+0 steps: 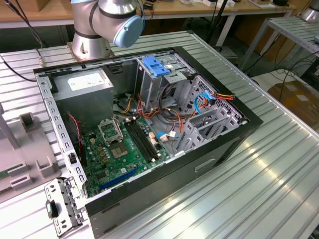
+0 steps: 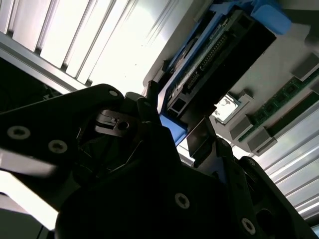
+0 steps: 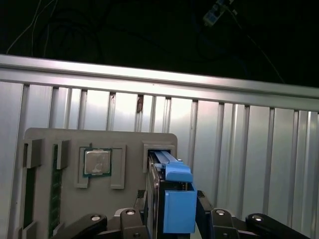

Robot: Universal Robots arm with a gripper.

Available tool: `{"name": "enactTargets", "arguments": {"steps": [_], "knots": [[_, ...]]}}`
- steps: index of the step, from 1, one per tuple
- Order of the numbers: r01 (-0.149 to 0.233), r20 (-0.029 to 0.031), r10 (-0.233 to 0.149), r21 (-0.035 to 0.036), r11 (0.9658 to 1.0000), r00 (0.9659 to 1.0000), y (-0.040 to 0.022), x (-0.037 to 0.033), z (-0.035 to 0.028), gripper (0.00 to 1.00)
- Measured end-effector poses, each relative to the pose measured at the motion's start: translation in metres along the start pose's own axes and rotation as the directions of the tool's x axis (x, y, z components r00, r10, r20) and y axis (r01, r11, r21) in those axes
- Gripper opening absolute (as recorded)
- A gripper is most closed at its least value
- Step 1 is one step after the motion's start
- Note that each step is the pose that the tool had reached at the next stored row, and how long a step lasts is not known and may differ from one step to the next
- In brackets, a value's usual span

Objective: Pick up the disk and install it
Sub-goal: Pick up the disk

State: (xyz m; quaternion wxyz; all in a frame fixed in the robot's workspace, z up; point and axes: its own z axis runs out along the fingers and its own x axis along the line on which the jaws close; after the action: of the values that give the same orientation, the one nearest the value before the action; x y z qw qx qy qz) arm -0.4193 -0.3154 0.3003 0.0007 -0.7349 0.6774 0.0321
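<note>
Straddling the disk [image 3: 177, 201] on edge, the jaws sit part open around its sides, perhaps just above a slot in the grey tray [image 3: 70, 142].

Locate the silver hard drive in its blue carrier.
The drive stands on edge in a slot of the grey tray, beside the square silver chip, in the first wrist view.

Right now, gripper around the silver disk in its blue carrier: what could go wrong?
The silver, blue-edged disk stands on edge in the grey plastic tray's slot; a skewed lift could bind it. Loose red and black cables crowd the metal cages in the black computer case and might snag it.
</note>
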Motion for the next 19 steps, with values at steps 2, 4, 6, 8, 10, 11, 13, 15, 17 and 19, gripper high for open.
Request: {"name": "enactTargets", "arguments": {"steps": [2, 4, 6, 8, 10, 11, 13, 15, 17, 19], "knots": [[0.000, 0.0000, 0.000, 0.0001, 1.0000, 1.0000, -0.0001, 0.0001, 0.0013, 0.50], [0.000, 0.0000, 0.000, 0.0001, 1.0000, 1.0000, -0.0001, 0.0001, 0.0027, 0.50], [0.000, 0.0000, 0.000, 0.0001, 1.0000, 1.0000, -0.0002, 0.0003, 0.0052, 0.50], [0.000, 0.0000, 0.000, 0.0001, 1.0000, 1.0000, -0.0003, 0.0003, 0.0069, 0.50], [0.000, 0.0000, 0.000, 0.0000, 1.0000, 1.0000, -0.0003, 0.0004, 0.0079, 0.50], [0.000, -0.0001, 0.000, -0.0001, 1.0000, 1.0000, -0.0003, 0.0004, 0.0080, 0.50], [0.000, 0.0000, 0.000, 0.0000, 1.0000, 1.0000, -0.0004, 0.0004, 0.0081, 0.50], [0.000, 0.0000, 0.000, 0.0001, 1.0000, 1.0000, -0.0004, 0.0004, 0.0081, 0.48], [0.000, 0.0000, 0.000, 0.0000, 1.0000, 1.0000, -0.0003, 0.0004, 0.0081, 0.37], [0.000, 0.0000, 0.000, 0.0001, 1.0000, 1.0000, -0.0004, 0.0004, 0.0082, 0.37]]}}
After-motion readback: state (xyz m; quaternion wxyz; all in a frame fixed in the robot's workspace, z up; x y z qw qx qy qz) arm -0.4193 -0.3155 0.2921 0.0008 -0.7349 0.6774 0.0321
